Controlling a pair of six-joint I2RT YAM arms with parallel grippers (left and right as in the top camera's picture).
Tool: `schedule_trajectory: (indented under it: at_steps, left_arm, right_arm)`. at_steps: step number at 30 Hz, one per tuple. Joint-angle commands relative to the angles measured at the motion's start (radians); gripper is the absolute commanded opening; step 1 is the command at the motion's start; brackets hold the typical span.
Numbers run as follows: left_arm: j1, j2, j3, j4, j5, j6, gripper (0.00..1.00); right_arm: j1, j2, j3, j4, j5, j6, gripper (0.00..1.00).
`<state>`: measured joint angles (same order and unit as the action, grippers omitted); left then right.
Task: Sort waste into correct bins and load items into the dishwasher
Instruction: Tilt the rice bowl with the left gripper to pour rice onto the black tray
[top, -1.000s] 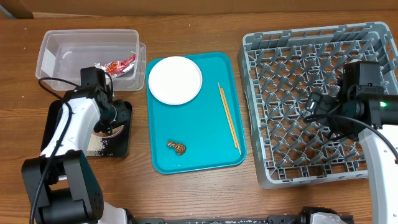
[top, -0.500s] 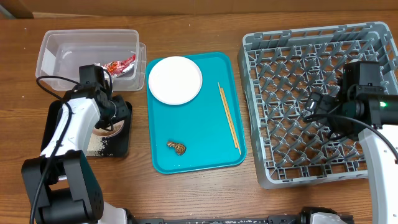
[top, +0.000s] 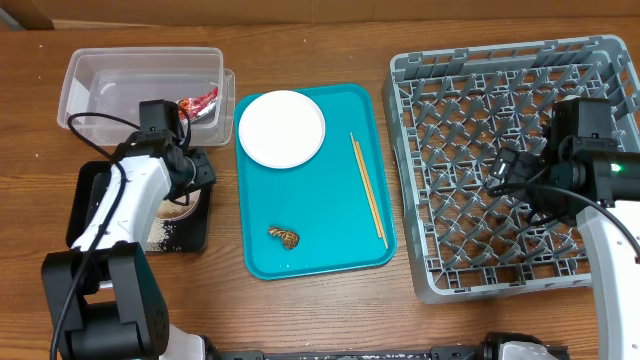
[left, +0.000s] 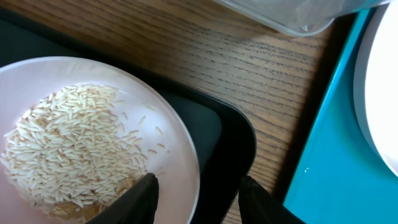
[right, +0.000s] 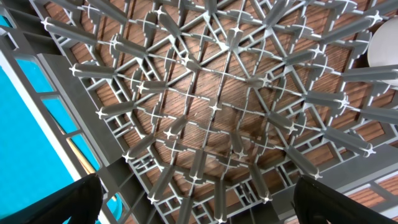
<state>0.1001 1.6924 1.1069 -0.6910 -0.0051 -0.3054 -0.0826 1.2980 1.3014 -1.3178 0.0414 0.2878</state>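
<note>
- A shallow pale pink bowl (left: 180, 130) held slender white rice grains (left: 74, 143).
- The left gripper (left: 199, 199) straddled its smooth rim, jaws apparently parted, not clamped.
- The right gripper (right: 199, 202) gaped above the grey plastic rack (right: 217, 112).

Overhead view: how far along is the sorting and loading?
Done: the wrapper lies in the clear tub. In hand: the left end effector straddles the rim of the rice bowl on the black tray. Left: plate, chopsticks and food scrap lie on the teal tray; overhead shows no dishes in the rack.

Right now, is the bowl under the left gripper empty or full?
Partly full: the pale bowl holds loose rice grains over much of its floor, left wrist view.
</note>
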Motion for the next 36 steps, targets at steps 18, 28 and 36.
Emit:
schedule_trajectory:
  at_steps: [18, 28, 36]
  left_arm:
    - [-0.005, 0.007, -0.021, 0.002, -0.077, -0.01, 0.45]
    - [-0.005, 0.097, -0.024, -0.013, -0.081, -0.009, 0.44]
    - [-0.005, 0.116, -0.023, -0.018, -0.081, -0.009, 0.09]
  right_arm:
    - [0.002, -0.005, 0.011, 0.006, 0.009, 0.001, 1.0]
    - [0.002, -0.005, 0.011, -0.001, 0.01, 0.001, 1.0]
    - [0.002, -0.005, 0.011, -0.001, 0.01, 0.001, 1.0]
